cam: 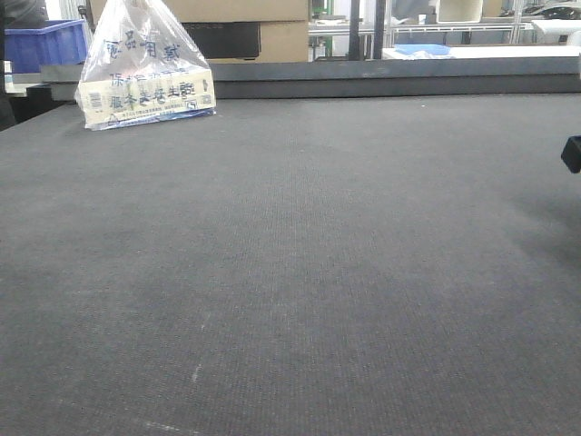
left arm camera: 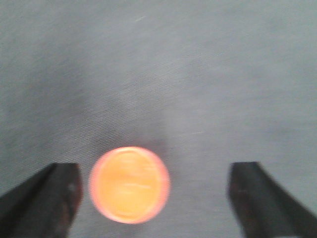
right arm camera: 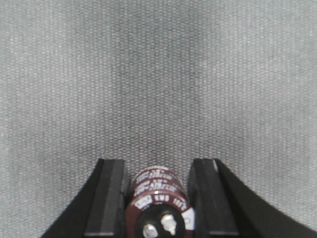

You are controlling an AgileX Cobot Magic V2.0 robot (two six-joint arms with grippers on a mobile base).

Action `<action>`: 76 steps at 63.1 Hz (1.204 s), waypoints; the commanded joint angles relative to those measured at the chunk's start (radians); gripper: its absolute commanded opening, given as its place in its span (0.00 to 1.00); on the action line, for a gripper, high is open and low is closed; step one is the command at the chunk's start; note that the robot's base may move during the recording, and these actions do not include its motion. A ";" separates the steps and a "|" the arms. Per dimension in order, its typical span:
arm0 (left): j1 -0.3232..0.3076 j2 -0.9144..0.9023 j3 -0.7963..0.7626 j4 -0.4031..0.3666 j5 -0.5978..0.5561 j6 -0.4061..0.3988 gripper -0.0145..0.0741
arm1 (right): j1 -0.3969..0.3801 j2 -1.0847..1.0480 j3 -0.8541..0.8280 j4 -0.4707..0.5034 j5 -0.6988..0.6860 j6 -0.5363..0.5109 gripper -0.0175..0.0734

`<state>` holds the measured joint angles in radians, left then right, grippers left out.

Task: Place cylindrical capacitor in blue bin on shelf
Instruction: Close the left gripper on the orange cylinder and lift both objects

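Note:
In the right wrist view my right gripper is shut on the cylindrical capacitor, a dark maroon can with white print and two metal screw terminals facing the camera. It hangs over the dark mat. In the left wrist view my left gripper is open, with a blurred round orange object on the mat between its fingers, close to the left finger. A blue bin stands at the far left back in the front view. The shelf with the shiny steel rail is in view at the back right.
A dark textured mat covers the table. A clear plastic bag with printed boxes stands at the back left. Cardboard boxes and metal framing lie beyond the far edge. A black arm part shows at the right edge.

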<state>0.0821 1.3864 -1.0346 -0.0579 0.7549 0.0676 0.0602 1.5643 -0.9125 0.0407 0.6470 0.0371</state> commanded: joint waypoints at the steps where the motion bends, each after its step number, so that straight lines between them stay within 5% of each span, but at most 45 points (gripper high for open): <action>1: -0.004 0.031 -0.004 0.030 -0.012 -0.027 0.68 | 0.001 0.001 -0.005 -0.009 0.010 -0.002 0.01; 36: -0.004 0.182 -0.004 0.058 -0.024 -0.027 0.68 | 0.001 0.001 -0.005 -0.009 0.010 -0.002 0.01; 42: -0.004 0.187 -0.002 0.058 -0.024 -0.027 0.55 | 0.001 0.001 -0.005 -0.009 0.010 -0.002 0.01; 53: -0.004 0.185 -0.002 0.058 -0.014 -0.027 0.04 | 0.001 -0.014 -0.005 0.005 0.011 0.013 0.01; 76: -0.004 -0.007 0.014 0.042 -0.079 -0.011 0.04 | 0.001 -0.244 -0.002 -0.003 -0.026 0.028 0.01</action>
<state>0.0821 1.4554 -1.0327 -0.0070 0.7320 0.0503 0.0602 1.3916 -0.9146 0.0451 0.6543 0.0625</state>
